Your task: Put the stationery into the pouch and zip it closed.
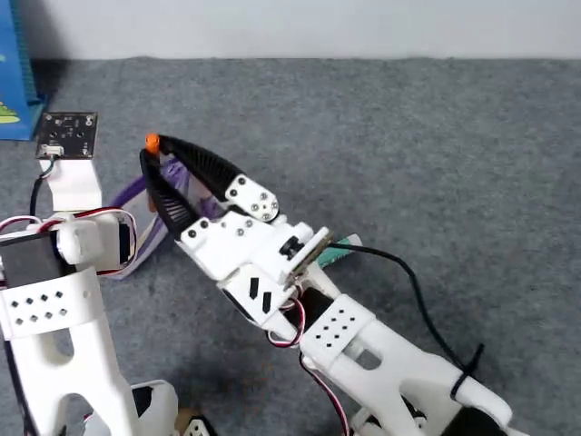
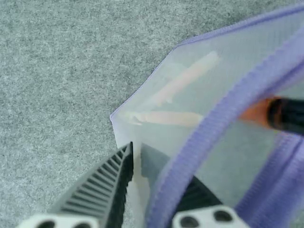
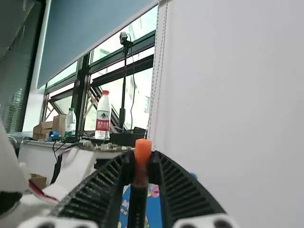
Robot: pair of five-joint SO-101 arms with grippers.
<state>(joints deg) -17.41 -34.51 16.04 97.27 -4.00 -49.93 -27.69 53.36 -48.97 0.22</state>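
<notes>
- My left gripper (image 2: 156,183) is pinched on the wall of the translucent, purple-zippered pouch (image 2: 190,90). I judge this is to keep its mouth open. The pouch sits toward the left edge of the bench (image 1: 408,136).
- My right gripper (image 3: 141,166) is clamped on an orange-tipped black pen (image 2: 259,113), whose end is at the pouch mouth, seemingly ready to slide in.
- Pale sticks (image 2: 166,118) lie inside the pouch.
- I can read no print on the pouch or the pen.

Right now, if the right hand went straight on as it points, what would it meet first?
The way looks free: the right hand, shut on the orange-tipped pen, points upward past the pouch, probably toward the white wall; depth is unclear.
</notes>
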